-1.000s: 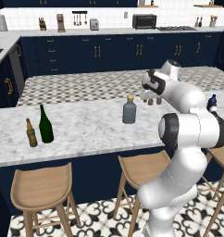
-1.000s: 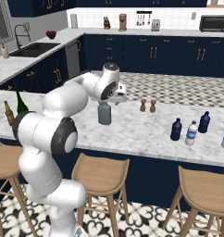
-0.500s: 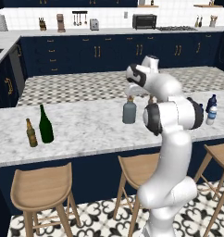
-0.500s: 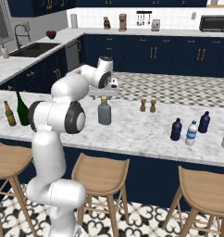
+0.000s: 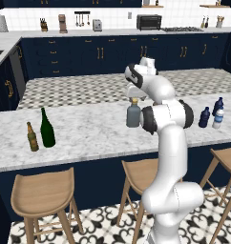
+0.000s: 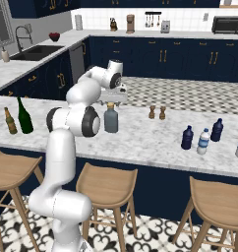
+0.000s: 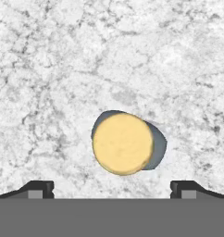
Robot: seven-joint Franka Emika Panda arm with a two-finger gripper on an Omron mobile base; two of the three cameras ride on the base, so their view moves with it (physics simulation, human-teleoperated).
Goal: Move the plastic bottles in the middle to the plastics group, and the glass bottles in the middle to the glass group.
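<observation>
— Grey-blue glass: where does the wide grey bottle [image 5: 133,116] stand?

— Upright on the marble surface [image 5: 89,131], about midway along it and nearer its far edge than the stool-side edge. Its tan stopper [image 7: 123,144] shows from straight above in the hand view.

— And the pincer [image 7: 112,187]?

— Directly over the stopper, not touching it. The two dark fingertips [image 7: 37,188] stand wide apart, so it is open and holds nothing.

— The other bottles?

— Toward the right end of the surface: a navy bottle [image 6: 187,137], a clear bottle with a blue cap [image 6: 203,141] just beside it, and a slim dark blue bottle [image 6: 217,130] slightly behind. Toward the left end, the green wine bottle [image 5: 47,128] and the brown beer bottle [image 5: 32,137] stand side by side, well apart from the grey one.
</observation>
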